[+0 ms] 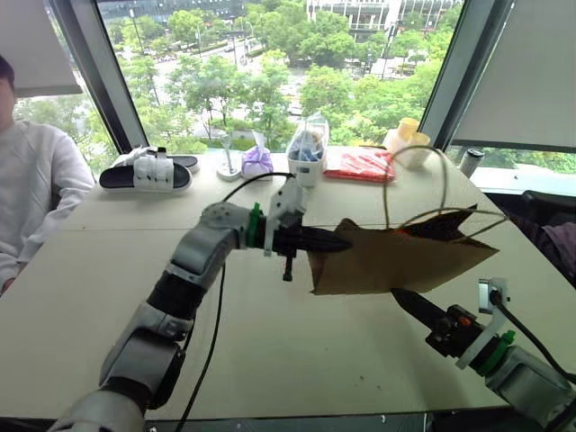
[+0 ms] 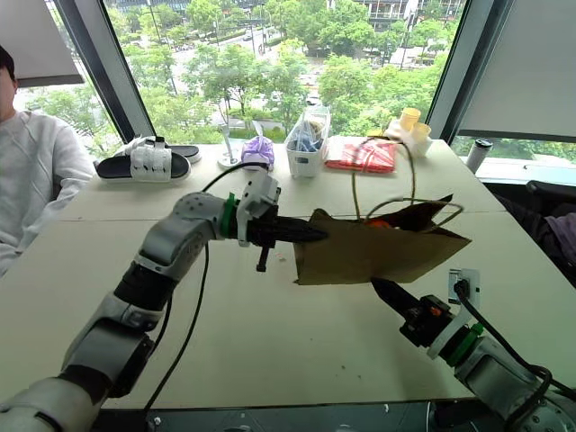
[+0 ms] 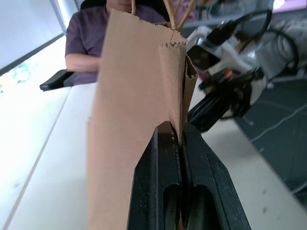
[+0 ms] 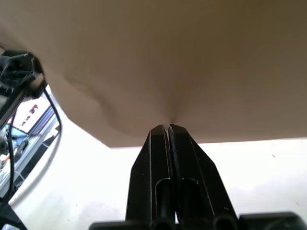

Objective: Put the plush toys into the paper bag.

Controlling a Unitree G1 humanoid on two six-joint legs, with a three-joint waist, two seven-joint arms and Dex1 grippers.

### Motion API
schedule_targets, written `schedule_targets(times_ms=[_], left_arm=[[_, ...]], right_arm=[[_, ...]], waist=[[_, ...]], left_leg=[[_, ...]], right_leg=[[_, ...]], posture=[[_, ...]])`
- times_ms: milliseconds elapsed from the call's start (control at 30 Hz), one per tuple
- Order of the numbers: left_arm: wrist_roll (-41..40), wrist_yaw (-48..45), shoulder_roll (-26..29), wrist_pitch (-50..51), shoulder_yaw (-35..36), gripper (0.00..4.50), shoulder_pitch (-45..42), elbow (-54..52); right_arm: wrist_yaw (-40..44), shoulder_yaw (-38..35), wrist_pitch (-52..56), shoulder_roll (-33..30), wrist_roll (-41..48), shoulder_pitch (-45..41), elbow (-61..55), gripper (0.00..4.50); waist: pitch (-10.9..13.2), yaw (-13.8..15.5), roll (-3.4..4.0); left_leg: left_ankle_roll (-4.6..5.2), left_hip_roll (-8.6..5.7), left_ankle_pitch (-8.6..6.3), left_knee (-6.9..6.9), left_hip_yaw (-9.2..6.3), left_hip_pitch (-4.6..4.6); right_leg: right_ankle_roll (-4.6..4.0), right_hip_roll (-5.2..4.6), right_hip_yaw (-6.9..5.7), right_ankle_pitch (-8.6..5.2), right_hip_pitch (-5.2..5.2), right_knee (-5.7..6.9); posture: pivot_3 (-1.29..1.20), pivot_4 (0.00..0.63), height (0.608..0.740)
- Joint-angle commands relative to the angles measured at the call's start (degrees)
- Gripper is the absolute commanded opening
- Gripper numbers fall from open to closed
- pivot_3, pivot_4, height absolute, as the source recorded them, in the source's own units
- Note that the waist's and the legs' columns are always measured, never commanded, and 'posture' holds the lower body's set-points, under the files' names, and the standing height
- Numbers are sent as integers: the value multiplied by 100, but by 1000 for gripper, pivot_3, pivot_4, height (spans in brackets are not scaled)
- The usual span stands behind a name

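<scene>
The brown paper bag hangs tilted above the table, its twine handles looping upward. My left gripper points sideways and is shut on the bag's edge; the left wrist view shows the paper pinched between its fingers. My right gripper is shut beneath the bag, its tip pressed against the paper's underside. A small patch of orange, probably the orange plush toy, shows in the bag's dark mouth. The green toy is hidden.
Along the window edge stand a pair of slippers, a purple pouch, a clear container, a red packet and yellow-white cups. A person in white sits at the left. A white camera mount sits on my right arm.
</scene>
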Motion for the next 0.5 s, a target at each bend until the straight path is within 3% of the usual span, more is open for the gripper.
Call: schedule_targets(times_ms=[33, 200, 400, 433, 500], left_arm=[[384, -322, -82, -784, 4, 22, -194, 1091], [769, -850, -282, -1458, 9, 22, -546, 2677], [1102, -831, -399, -2029, 127, 22, -713, 3295], [1140, -768, -392, -2078, 154, 418, -708, 3346], [1030, -747, -400, -1950, 291, 742, -676, 3286]], right_arm=[[84, -214, -174, 73, 40, 137, -178, 0], [97, -182, -203, 123, 75, 310, -248, 0], [47, -99, -219, 196, 112, 320, -376, 0], [71, -87, -211, 192, 97, 356, -405, 0], [115, -84, -189, 161, 88, 400, -443, 0]], waist=[[3, 11, -5], [8, 26, -14], [8, 17, -14], [8, 15, -14], [8, 14, -14]], left_leg=[[0, 0, 0, 1, -1, -2], [0, -3, 0, 8, -6, -8], [0, -3, 0, 7, -9, -5], [1, -3, 0, 6, -10, -4], [1, -3, 0, 6, -10, -3]], right_leg=[[1, 0, 0, 0, -1, 1], [3, 0, -3, 1, 1, 0], [6, -1, -3, 0, 2, 4], [9, -1, -3, -2, 1, 7], [9, -1, -3, -2, 2, 7]], posture=[[0, 150, 740], [0, 150, 740], [0, 150, 740], [0, 150, 740], [0, 150, 740]])
